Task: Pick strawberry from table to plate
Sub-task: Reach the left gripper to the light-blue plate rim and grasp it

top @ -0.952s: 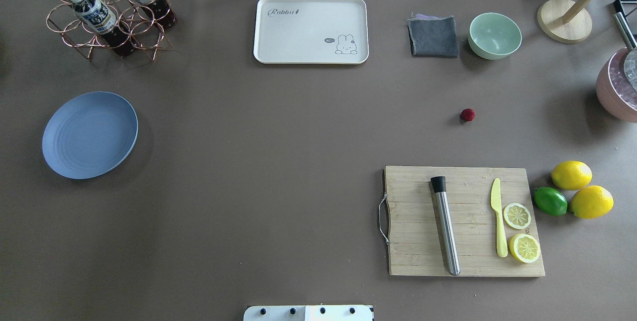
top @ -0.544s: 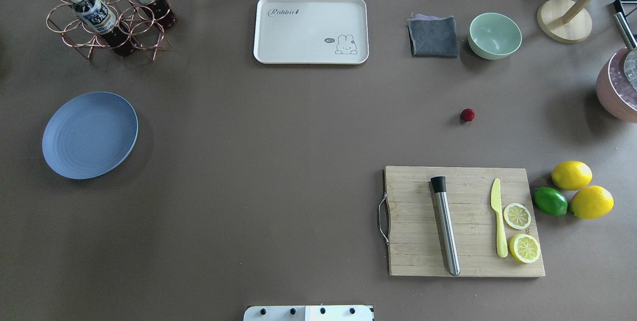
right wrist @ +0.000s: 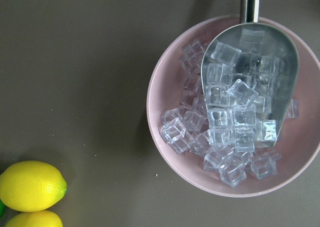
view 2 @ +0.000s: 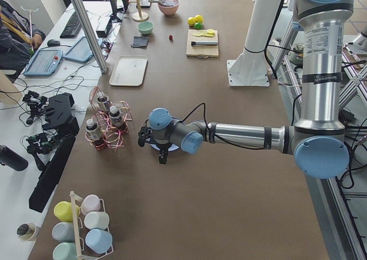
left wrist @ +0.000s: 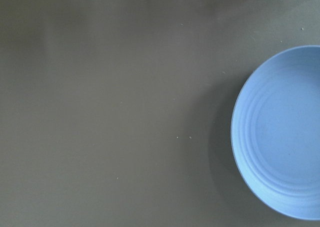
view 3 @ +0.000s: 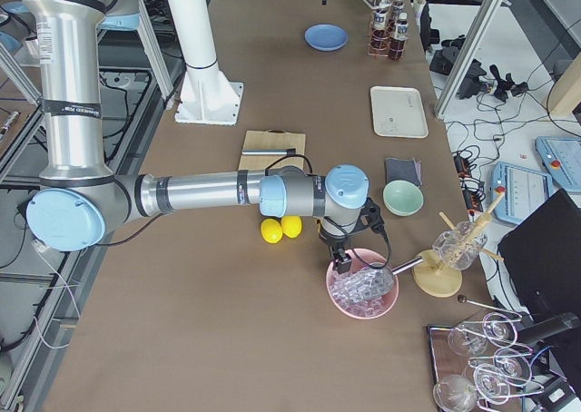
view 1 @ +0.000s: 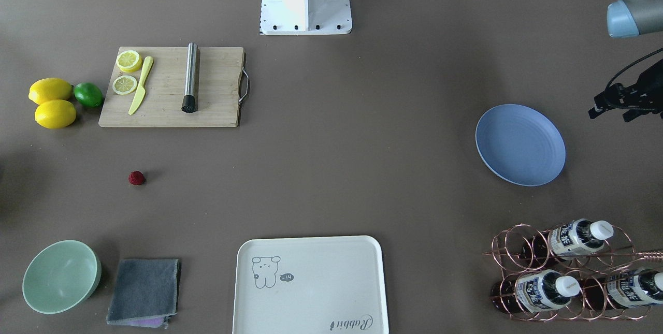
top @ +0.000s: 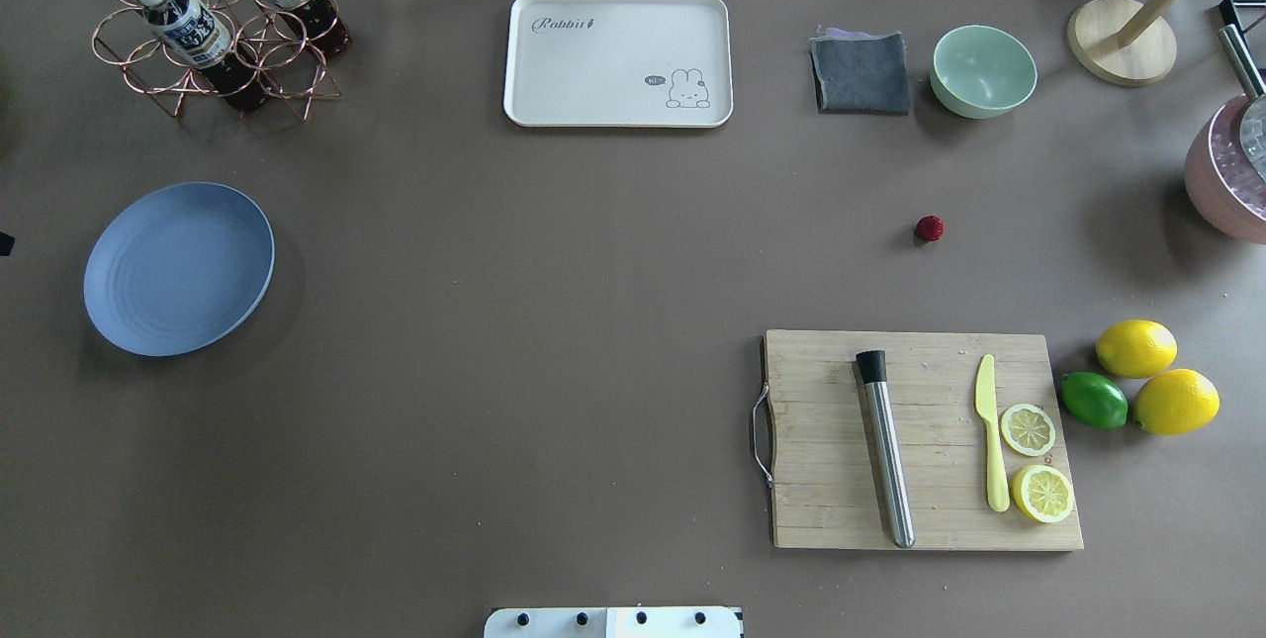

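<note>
The strawberry (top: 929, 228) (view 1: 137, 178), a small dark-red berry, lies alone on the table (top: 554, 302) between the cutting board and the mint bowl. The blue plate (top: 178, 269) (view 1: 520, 145) rests far off on the table's left side. My left gripper (view 1: 614, 111) hovers just outside the plate's outer edge; its wrist view shows the plate (left wrist: 280, 137) at the right and no fingers, but it is open. My right gripper (view 3: 342, 259) hangs over the pink ice bowl (right wrist: 155, 87); its state cannot be told.
A wooden cutting board (top: 925, 440) holds a steel muddler, a yellow knife and lemon halves. Two lemons (top: 1137, 348) and a lime (top: 1094, 400) lie beside it. A mint bowl (top: 983, 70), grey cloth (top: 860, 73), cream tray (top: 618, 59) and bottle rack (top: 213, 25) line the far edge.
A black tip of the left gripper has come into the overhead view at the left edge, beside the plate. The strawberry and plate have not moved.
</note>
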`<state>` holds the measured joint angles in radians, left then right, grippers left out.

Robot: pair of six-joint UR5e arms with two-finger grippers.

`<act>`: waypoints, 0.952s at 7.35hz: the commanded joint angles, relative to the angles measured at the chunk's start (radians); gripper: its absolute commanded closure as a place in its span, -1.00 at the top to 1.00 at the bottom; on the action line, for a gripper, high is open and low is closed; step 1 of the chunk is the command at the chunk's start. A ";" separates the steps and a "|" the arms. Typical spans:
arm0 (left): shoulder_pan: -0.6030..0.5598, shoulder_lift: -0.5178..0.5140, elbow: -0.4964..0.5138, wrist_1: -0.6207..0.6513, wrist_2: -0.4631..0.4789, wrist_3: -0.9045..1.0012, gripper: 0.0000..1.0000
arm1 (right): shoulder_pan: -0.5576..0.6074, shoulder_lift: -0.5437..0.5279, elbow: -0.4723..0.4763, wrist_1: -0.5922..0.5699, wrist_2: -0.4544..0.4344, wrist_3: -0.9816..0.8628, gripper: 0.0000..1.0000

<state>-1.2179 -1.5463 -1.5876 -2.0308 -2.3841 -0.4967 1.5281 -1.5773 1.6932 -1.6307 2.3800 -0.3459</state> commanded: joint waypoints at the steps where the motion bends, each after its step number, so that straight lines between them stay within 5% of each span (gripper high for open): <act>1: 0.047 -0.073 0.092 -0.066 0.002 -0.068 0.75 | -0.008 -0.018 -0.004 0.040 0.036 0.001 1.00; 7: 0.113 -0.163 0.219 -0.134 0.005 -0.095 0.39 | -0.014 -0.021 -0.007 0.041 0.036 0.001 1.00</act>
<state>-1.1160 -1.7043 -1.3738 -2.1621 -2.3804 -0.5864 1.5144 -1.5983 1.6859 -1.5892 2.4165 -0.3452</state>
